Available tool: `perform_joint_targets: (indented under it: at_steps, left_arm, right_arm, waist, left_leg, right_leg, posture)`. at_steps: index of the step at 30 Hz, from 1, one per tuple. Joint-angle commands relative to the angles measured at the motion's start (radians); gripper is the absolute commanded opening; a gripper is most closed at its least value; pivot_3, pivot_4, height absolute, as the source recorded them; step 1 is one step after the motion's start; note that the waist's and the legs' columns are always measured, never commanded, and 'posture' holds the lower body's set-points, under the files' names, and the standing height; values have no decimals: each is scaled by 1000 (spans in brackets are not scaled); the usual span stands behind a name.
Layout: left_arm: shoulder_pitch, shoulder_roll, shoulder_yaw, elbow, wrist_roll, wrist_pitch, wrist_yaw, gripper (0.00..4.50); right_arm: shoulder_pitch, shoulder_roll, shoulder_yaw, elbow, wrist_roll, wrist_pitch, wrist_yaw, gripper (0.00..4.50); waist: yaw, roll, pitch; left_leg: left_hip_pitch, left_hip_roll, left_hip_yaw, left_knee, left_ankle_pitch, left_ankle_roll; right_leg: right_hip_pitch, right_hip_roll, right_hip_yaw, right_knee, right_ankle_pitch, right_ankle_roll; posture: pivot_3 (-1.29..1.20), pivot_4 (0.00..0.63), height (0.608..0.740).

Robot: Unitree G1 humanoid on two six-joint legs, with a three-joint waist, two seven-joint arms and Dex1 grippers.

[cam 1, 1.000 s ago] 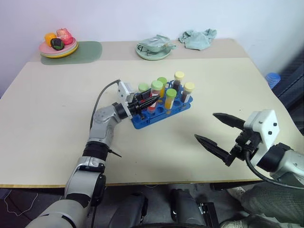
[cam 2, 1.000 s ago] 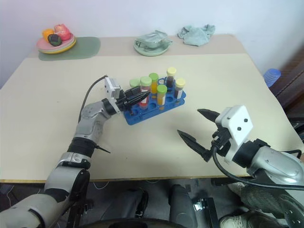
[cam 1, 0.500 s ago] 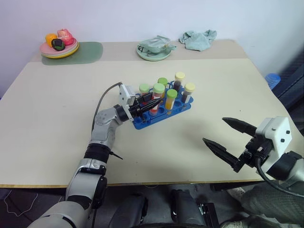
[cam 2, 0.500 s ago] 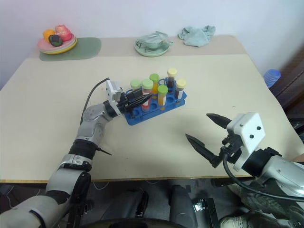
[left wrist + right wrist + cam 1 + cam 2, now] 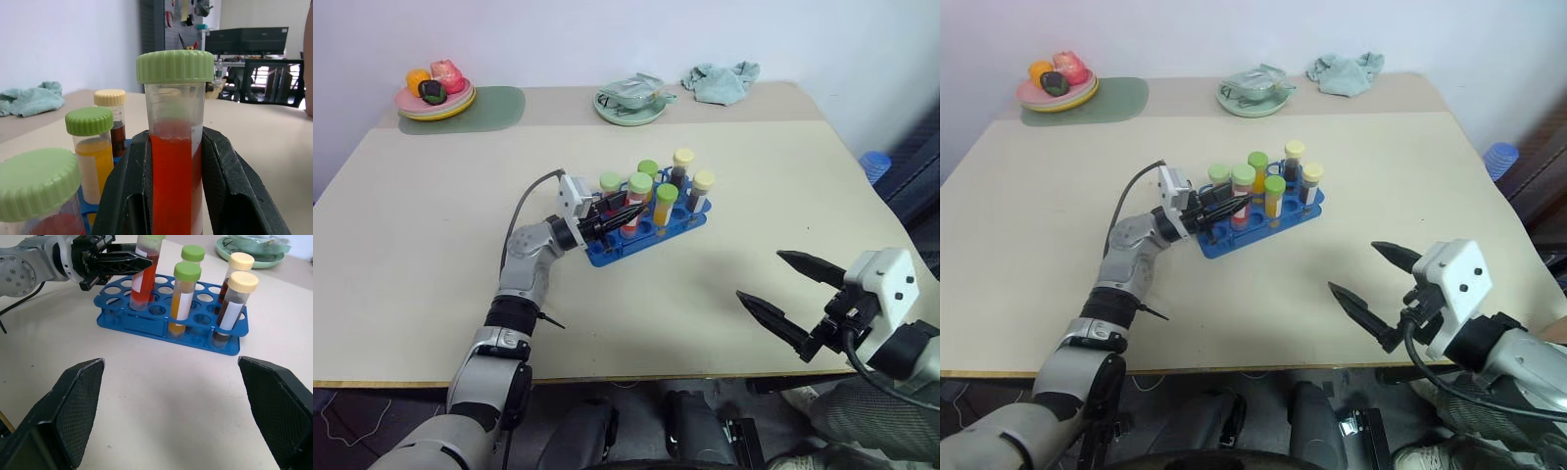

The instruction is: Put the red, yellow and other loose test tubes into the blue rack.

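The blue rack [image 5: 607, 257] stands mid-table with several capped tubes upright in it. My left gripper [image 5: 625, 217] is shut on a red test tube [image 5: 173, 161] with a green cap, which it holds upright just above the rack's near-left end; both fingers [image 5: 122, 196] press its sides. A yellow test tube [image 5: 183, 298] with a green cap and two dark tubes with cream caps [image 5: 702, 191] stand in the rack's holes. My right gripper [image 5: 762, 275] hangs open and holds nothing, over the table's front right, well short of the rack.
At the back left a plate of fruit [image 5: 433, 98] rests on a green mat [image 5: 494, 106]. A green plate with a packet [image 5: 631, 98] and a teal cloth [image 5: 722, 78] lie at the back. A blue object [image 5: 873, 162] sits beyond the right edge.
My right gripper has drawn back a little toward the table's front right edge, still open. The left gripper and the red tube have stayed where they were.
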Motion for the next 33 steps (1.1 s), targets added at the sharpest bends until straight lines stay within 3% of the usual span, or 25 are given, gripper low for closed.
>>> perform_joint_targets:
  at_steps: [1,19,25,26,31,33]
  left_arm:
    - [23,12,-10,-5,14,2,-6,748]
    - [18,-3,-28,14,33,-15,1,748]
    - [14,-9,-6,-9,6,3,19,3564]
    - [22,-4,-6,-35,-4,23,15,3867]
    - [80,33,-7,-191,-22,112,35,3867]
    - [130,81,-25,-288,40,195,114,3867]
  right_arm:
    - [12,7,-41,-12,8,-32,13,4500]
    - [10,0,-23,-11,6,-53,2,4500]
    - [-4,-11,-21,-12,25,-44,-13,4500]
    - [-4,-13,-22,-9,26,-44,-11,4500]
    - [-15,-23,-11,12,27,-44,1,4500]
    - [-23,-23,2,38,13,-51,18,4500]
  waist:
    - [0,0,0]
    - [2,0,0]
    - [2,0,0]
    - [1,0,0]
    - [0,0,0]
    - [0,0,0]
  left_leg:
    - [0,0,0,0,0,0]
    - [-1,0,0,0,-1,1]
    - [-1,0,0,0,-1,1]
    - [-1,0,0,0,-1,1]
    - [-1,0,0,0,-1,1]
    - [-1,0,0,0,-1,1]
  right_leg:
    - [0,0,0,0,0,0]
    - [0,0,0,-2,0,0]
    - [0,0,0,-3,0,0]
    - [0,0,0,-3,0,0]
    - [0,0,0,-3,0,0]
    - [0,0,0,-3,0,0]
  posture:
    - [0,150,740]
    - [0,150,740]
    - [0,150,740]
    - [0,150,740]
    - [0,150,740]
    - [0,150,740]
